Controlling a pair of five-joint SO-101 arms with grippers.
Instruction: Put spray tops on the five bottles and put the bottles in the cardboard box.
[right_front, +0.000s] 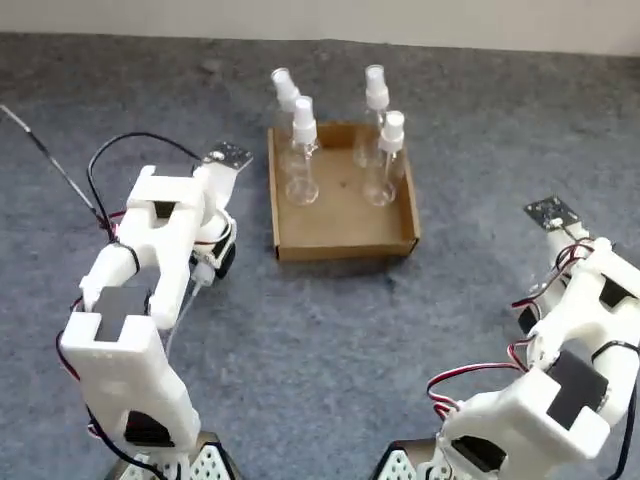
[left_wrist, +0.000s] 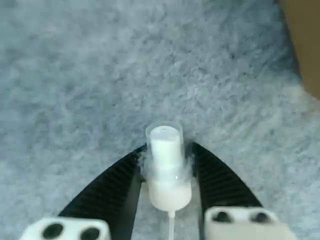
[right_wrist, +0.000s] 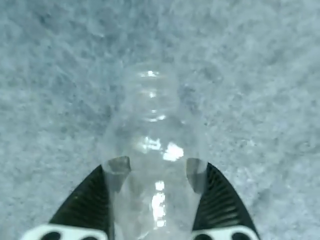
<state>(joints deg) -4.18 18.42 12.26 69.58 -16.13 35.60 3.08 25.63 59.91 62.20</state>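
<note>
Grey carpet (right_front: 330, 330), pale wall (right_front: 500, 20)

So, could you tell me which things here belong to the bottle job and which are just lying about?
Part of the job: cardboard box; four capped bottles standing in it; spray top held in the left gripper; uncapped bottle held in the right gripper.
Not part of it: grey table covering; the arms' cables.

White arms (right_front: 130, 330) (red, black cables (right_front: 470, 375))
</note>
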